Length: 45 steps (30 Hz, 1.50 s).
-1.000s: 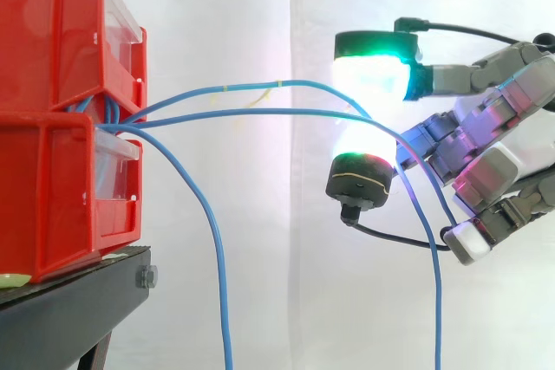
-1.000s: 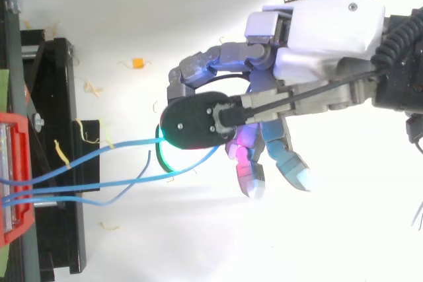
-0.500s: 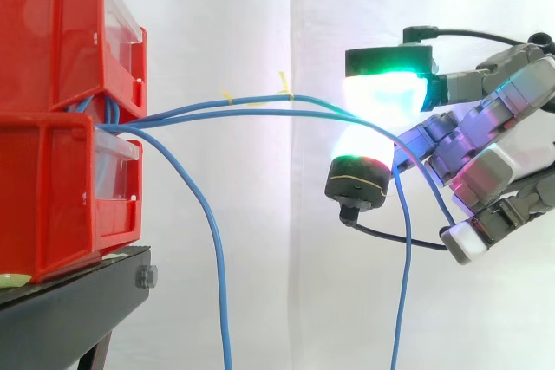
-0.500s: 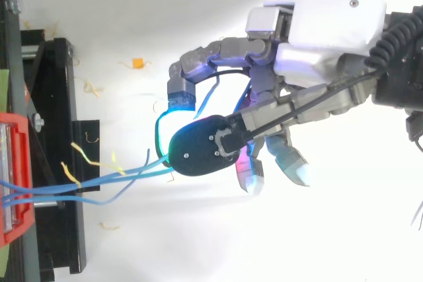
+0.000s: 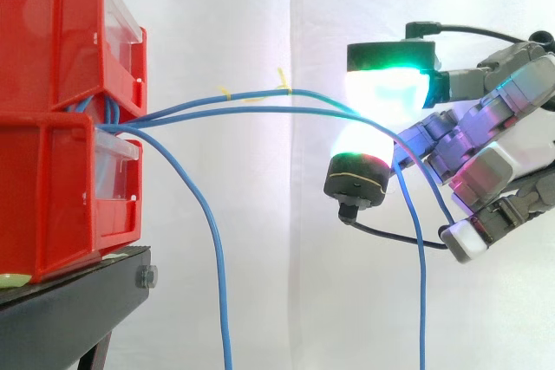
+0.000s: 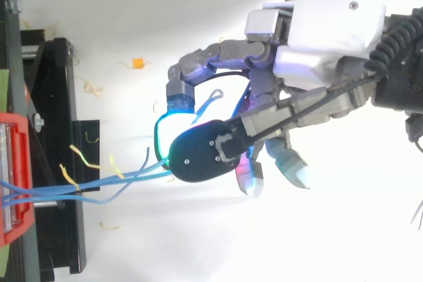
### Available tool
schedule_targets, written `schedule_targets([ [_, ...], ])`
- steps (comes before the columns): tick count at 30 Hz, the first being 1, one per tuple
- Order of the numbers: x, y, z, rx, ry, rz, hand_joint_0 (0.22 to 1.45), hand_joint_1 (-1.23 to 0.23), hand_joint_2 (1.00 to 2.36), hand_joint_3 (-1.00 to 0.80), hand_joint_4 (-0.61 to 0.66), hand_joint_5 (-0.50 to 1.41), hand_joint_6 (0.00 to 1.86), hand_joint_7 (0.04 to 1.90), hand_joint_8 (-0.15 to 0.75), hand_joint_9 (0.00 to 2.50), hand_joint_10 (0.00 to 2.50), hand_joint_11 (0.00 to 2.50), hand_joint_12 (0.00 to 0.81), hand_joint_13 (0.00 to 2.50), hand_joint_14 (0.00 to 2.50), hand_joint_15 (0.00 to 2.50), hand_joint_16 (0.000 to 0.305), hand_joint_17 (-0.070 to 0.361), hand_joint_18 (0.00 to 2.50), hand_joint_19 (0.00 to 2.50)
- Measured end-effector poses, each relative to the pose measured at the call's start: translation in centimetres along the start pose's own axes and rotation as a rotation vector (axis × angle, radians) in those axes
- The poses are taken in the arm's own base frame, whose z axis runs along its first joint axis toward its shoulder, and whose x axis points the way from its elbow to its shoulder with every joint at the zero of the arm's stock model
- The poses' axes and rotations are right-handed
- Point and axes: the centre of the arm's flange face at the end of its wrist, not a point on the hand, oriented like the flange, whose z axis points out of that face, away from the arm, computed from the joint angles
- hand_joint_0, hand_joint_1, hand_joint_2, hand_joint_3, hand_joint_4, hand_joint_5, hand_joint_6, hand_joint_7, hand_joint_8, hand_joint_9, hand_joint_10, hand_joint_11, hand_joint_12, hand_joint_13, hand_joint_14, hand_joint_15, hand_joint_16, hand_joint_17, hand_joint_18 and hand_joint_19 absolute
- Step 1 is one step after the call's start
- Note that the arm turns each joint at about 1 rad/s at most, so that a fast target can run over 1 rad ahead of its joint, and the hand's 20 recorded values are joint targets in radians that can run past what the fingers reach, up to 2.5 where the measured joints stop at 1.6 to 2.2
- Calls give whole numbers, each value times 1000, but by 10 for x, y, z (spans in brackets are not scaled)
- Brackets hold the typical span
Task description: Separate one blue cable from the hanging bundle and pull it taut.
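Robot hand at 3 o'clock is pinching a thin blue cable between two glowing green-white fingers, the strand stretching from stacked red plastic bins at 9 o'clock; probably light, limp, slippery, so mid-span gripping is suiting it.

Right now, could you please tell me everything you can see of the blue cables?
Thin blue cables come out between two stacked red bins. Two run nearly level to the hand, pinched between its glowing pads; beyond them one hangs down. A third sags down beside the stand. Yellow tags mark the upper one.
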Motion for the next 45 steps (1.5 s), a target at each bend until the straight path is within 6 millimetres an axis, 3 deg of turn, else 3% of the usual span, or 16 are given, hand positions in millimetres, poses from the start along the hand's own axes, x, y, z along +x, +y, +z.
schedule_targets([
  [19,-1,8,-6,-11,-2,-17,708,-854,1001,-489,113,133,503,1264,214,1931,22,516,323,1382,18,560,45,102,900,552],
  [26,-2,8,-6,-11,-3,-16,702,-887,1000,-500,118,134,503,1250,173,1956,19,514,318,1406,20,565,45,100,914,555],
  [33,-4,8,-5,-12,-13,-16,576,-764,1000,-500,119,135,504,1260,167,1958,21,479,320,1414,19,575,47,106,917,557],
  [36,-5,8,-5,-13,-16,-16,521,-676,1000,-500,145,120,504,1255,211,1894,18,473,338,1410,17,573,53,118,935,552],
  [39,-5,8,-5,-13,-17,-15,500,-650,1000,-500,180,102,504,1239,235,1840,18,468,354,1391,18,564,56,126,933,547],
  [45,-5,8,-5,-13,-17,-15,558,-689,1000,-500,154,121,504,1185,187,1905,19,435,329,1391,18,571,51,115,900,555],
])
